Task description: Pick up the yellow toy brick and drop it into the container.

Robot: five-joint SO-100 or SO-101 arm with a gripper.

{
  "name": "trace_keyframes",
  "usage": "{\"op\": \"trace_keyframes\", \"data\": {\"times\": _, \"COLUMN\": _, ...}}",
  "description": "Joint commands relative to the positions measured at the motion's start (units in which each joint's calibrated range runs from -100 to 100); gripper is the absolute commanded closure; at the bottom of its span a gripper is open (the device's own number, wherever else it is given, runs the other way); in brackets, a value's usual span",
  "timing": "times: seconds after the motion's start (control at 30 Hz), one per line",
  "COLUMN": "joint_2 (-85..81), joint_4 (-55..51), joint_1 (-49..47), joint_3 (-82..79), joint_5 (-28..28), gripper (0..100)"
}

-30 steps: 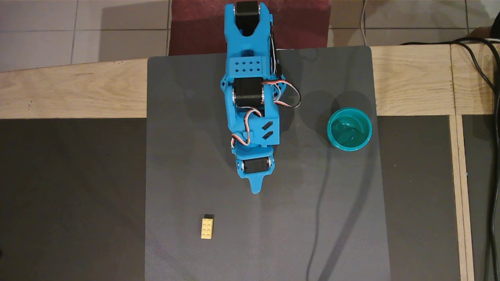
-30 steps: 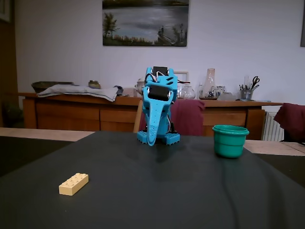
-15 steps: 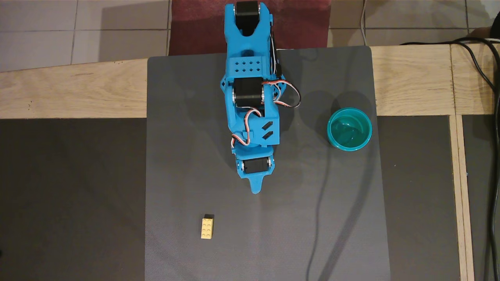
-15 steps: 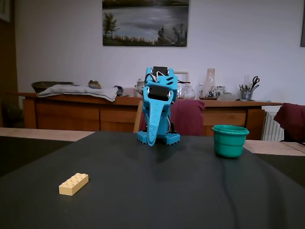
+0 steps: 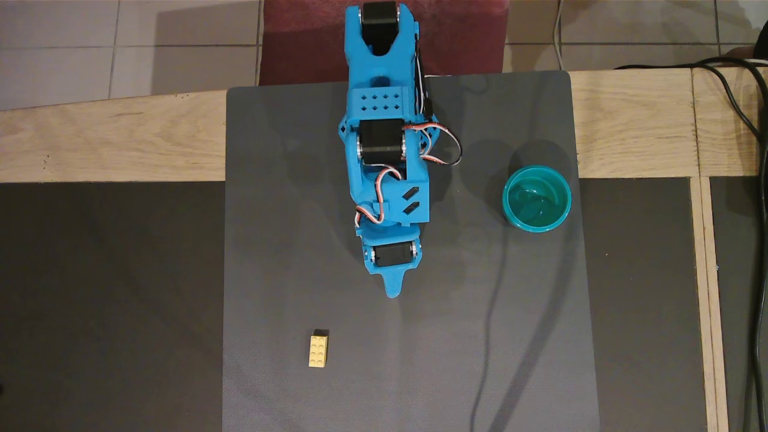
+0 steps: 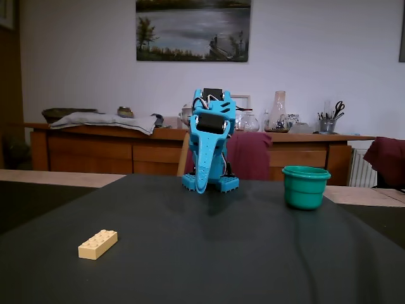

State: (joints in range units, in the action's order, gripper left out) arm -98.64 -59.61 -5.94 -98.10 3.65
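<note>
Ahead of the jaws (image 5: pixel 393 293) and off to the left in the overhead view, the yellow toy brick (image 5: pixel 318 350) is lying flat on the desk (image 5: pixel 270 240), studs up, well apart from them. They are hanging clenched and empty. Likely light, rigid and slick-sided, it is asking for a pinch across its long smooth walls. The container (image 5: pixel 536 198) is sitting far to their other side.

A bright blue plastic robot arm (image 5: pixel 384 150) with black servo motors set into its joints, red-white-black wires looping beside them (two slanted slots below), and a perforated grid panel.
</note>
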Motion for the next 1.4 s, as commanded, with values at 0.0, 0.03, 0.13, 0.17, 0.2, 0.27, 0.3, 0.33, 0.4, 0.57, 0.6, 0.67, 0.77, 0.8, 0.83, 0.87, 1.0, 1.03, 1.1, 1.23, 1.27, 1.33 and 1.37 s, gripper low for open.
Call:
{"op": "trace_keyframes", "data": {"times": 0.0, "joint_2": -0.35, "joint_4": 0.75, "joint_1": 0.18, "joint_3": 0.26, "joint_5": -0.04, "gripper": 100}}
{"op": "trace_keyframes", "data": {"times": 0.03, "joint_2": -0.35, "joint_4": 0.75, "joint_1": 0.18, "joint_3": 0.26, "joint_5": -0.04, "gripper": 100}}
{"op": "trace_keyframes", "data": {"times": 0.13, "joint_2": -0.35, "joint_4": 0.75, "joint_1": 0.18, "joint_3": 0.26, "joint_5": -0.04, "gripper": 100}}
{"op": "trace_keyframes", "data": {"times": 0.17, "joint_2": -0.35, "joint_4": 0.75, "joint_1": 0.18, "joint_3": 0.26, "joint_5": -0.04, "gripper": 100}}
{"op": "trace_keyframes", "data": {"times": 0.2, "joint_2": -0.35, "joint_4": 0.75, "joint_1": 0.18, "joint_3": 0.26, "joint_5": 0.01, "gripper": 100}}
{"op": "trace_keyframes", "data": {"times": 0.27, "joint_2": -0.35, "joint_4": 0.75, "joint_1": 0.18, "joint_3": 0.26, "joint_5": 0.01, "gripper": 100}}
{"op": "trace_keyframes", "data": {"times": 0.3, "joint_2": -0.35, "joint_4": 0.75, "joint_1": 0.18, "joint_3": 0.26, "joint_5": -0.04, "gripper": 100}}
{"op": "trace_keyframes", "data": {"times": 0.33, "joint_2": -0.35, "joint_4": 0.75, "joint_1": 0.18, "joint_3": 0.26, "joint_5": -0.04, "gripper": 100}}
{"op": "trace_keyframes", "data": {"times": 0.4, "joint_2": -0.35, "joint_4": 0.75, "joint_1": 0.18, "joint_3": 0.26, "joint_5": -0.04, "gripper": 100}}
{"op": "trace_keyframes", "data": {"times": 0.57, "joint_2": -0.26, "joint_4": 0.22, "joint_1": 0.18, "joint_3": 0.71, "joint_5": -0.04, "gripper": 100}}
{"op": "trace_keyframes", "data": {"times": 0.6, "joint_2": -0.10, "joint_4": 0.13, "joint_1": 0.18, "joint_3": 1.17, "joint_5": -0.04, "gripper": 100}}
{"op": "trace_keyframes", "data": {"times": 0.67, "joint_2": -0.01, "joint_4": -2.98, "joint_1": 0.18, "joint_3": 3.60, "joint_5": -0.04, "gripper": 100}}
{"op": "trace_keyframes", "data": {"times": 0.77, "joint_2": -0.01, "joint_4": -5.47, "joint_1": 0.18, "joint_3": 8.39, "joint_5": -0.04, "gripper": 100}}
{"op": "trace_keyframes", "data": {"times": 0.8, "joint_2": 0.07, "joint_4": -5.47, "joint_1": 0.18, "joint_3": 9.56, "joint_5": -0.04, "gripper": 100}}
{"op": "trace_keyframes", "data": {"times": 0.83, "joint_2": 0.50, "joint_4": -5.47, "joint_1": 0.18, "joint_3": 10.64, "joint_5": -0.04, "gripper": 100}}
{"op": "trace_keyframes", "data": {"times": 0.87, "joint_2": 1.76, "joint_4": -5.38, "joint_1": 0.18, "joint_3": 12.00, "joint_5": -0.04, "gripper": 100}}
{"op": "trace_keyframes", "data": {"times": 1.0, "joint_2": 12.89, "joint_4": -3.25, "joint_1": 0.10, "joint_3": 19.40, "joint_5": -0.04, "gripper": 100}}
{"op": "trace_keyframes", "data": {"times": 1.03, "joint_2": 19.21, "joint_4": -2.18, "joint_1": 0.10, "joint_3": 23.46, "joint_5": -0.04, "gripper": 100}}
{"op": "trace_keyframes", "data": {"times": 1.1, "joint_2": 25.79, "joint_4": -1.20, "joint_1": 0.10, "joint_3": 27.79, "joint_5": -0.04, "gripper": 100}}
{"op": "trace_keyframes", "data": {"times": 1.23, "joint_2": 43.24, "joint_4": 1.99, "joint_1": 0.10, "joint_3": 39.70, "joint_5": 0.17, "gripper": 100}}
{"op": "trace_keyframes", "data": {"times": 1.27, "joint_2": 46.79, "joint_4": 2.44, "joint_1": 0.10, "joint_3": 42.23, "joint_5": 0.27, "gripper": 100}}
{"op": "trace_keyframes", "data": {"times": 1.33, "joint_2": 53.78, "joint_4": 3.15, "joint_1": 0.10, "joint_3": 47.56, "joint_5": 0.64, "gripper": 100}}
{"op": "trace_keyframes", "data": {"times": 1.37, "joint_2": 58.08, "joint_4": 3.42, "joint_1": 0.10, "joint_3": 50.99, "joint_5": 1.47, "gripper": 100}}
